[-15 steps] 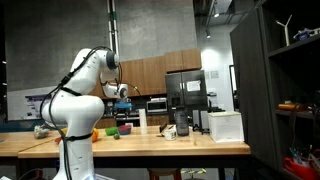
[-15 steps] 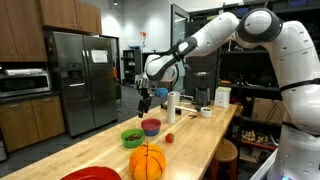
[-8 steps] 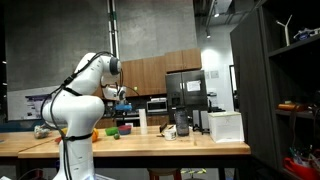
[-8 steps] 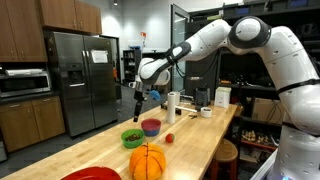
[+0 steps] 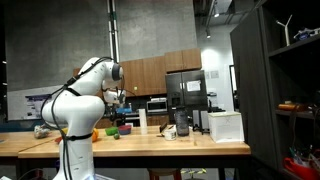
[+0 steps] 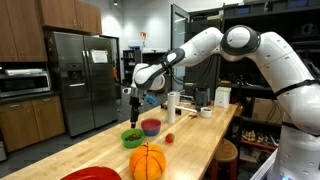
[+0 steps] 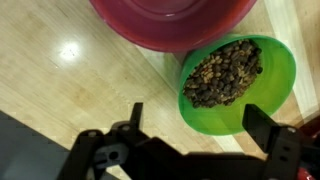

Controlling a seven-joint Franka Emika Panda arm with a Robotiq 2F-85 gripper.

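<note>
A green bowl (image 7: 238,82) is filled with brown pellets; just beside it, at its 11 o'clock, a reddish bowl (image 7: 170,20) is seen, contents hidden. Both are carried by a wooden surface (image 7: 60,90) in a kitchen with a steel refrigerator (image 6: 80,75). The green bowl lies at 2 o'clock under the tool (image 6: 130,112), which is spread wide and empty.

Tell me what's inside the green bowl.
The green bowl holds a heap of small brown pieces, like nuts or kibble. The heap covers the bowl's bottom, so anything beneath cannot be seen.
</note>
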